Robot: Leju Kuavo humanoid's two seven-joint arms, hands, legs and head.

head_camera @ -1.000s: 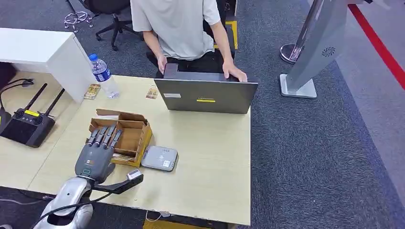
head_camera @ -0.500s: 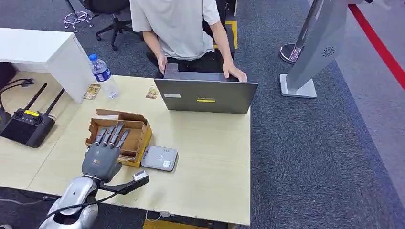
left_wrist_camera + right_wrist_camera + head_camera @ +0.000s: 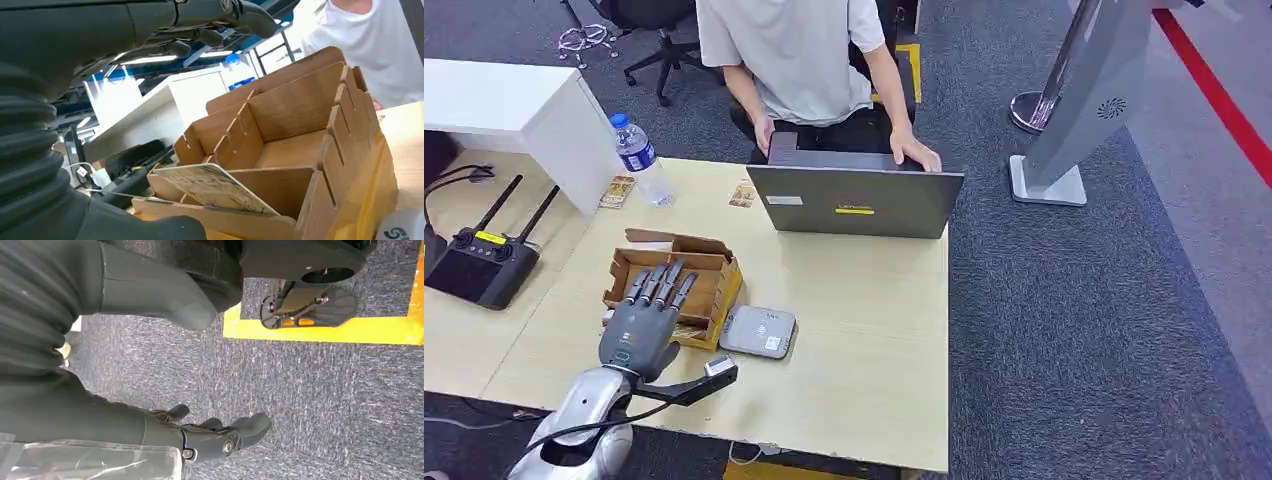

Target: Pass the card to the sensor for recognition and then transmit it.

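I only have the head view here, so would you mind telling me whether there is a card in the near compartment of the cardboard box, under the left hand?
Observer: Yes. The left wrist view shows a card leaning tilted in the near compartment of the box.
Operator: Thanks. Is the left hand holding it?
Observer: No. The fingers are stretched out above the box, apart from the card.
Operator: And the right hand?
Observer: The right hand hangs over grey carpet, fingers stretched out, holding nothing.
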